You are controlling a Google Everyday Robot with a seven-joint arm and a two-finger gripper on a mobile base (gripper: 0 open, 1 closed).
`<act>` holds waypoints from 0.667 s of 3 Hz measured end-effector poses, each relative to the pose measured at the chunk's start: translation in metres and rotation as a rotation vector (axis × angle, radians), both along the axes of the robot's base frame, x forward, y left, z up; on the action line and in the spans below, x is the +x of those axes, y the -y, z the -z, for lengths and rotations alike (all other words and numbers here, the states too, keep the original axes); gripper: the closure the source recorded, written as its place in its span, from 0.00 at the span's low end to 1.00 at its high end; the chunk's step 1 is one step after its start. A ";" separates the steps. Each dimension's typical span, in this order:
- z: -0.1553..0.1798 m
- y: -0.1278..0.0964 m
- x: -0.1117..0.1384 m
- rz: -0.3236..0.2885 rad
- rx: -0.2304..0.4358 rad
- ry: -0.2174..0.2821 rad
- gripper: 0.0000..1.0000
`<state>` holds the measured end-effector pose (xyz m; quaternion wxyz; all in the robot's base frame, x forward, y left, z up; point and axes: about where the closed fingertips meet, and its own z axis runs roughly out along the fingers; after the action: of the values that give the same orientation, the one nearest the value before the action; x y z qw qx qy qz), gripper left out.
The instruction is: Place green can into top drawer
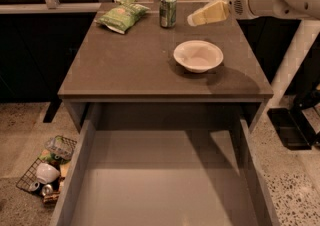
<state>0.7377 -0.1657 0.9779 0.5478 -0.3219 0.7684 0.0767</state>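
The green can (168, 10) stands upright near the back edge of the grey table (125, 70), right of a green chip bag. My gripper (196, 19) with pale yellow fingers reaches in from the right, just right of the can and apart from it, holding nothing. The top drawer (160, 180) is pulled fully open below the table's front edge, and nothing shows inside it.
A green chip bag (122, 15) lies at the table's back left. A white bowl (198, 55) sits right of centre, under my arm. A dark wire basket (47, 170) with small items lies on the floor at left. A white post (295, 60) stands at right.
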 end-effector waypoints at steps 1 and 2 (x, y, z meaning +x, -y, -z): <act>0.006 -0.007 0.024 0.028 0.015 0.023 0.00; 0.021 -0.024 0.065 0.082 0.068 0.050 0.00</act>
<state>0.8031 -0.1421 0.9565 0.5800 -0.2733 0.7640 0.0721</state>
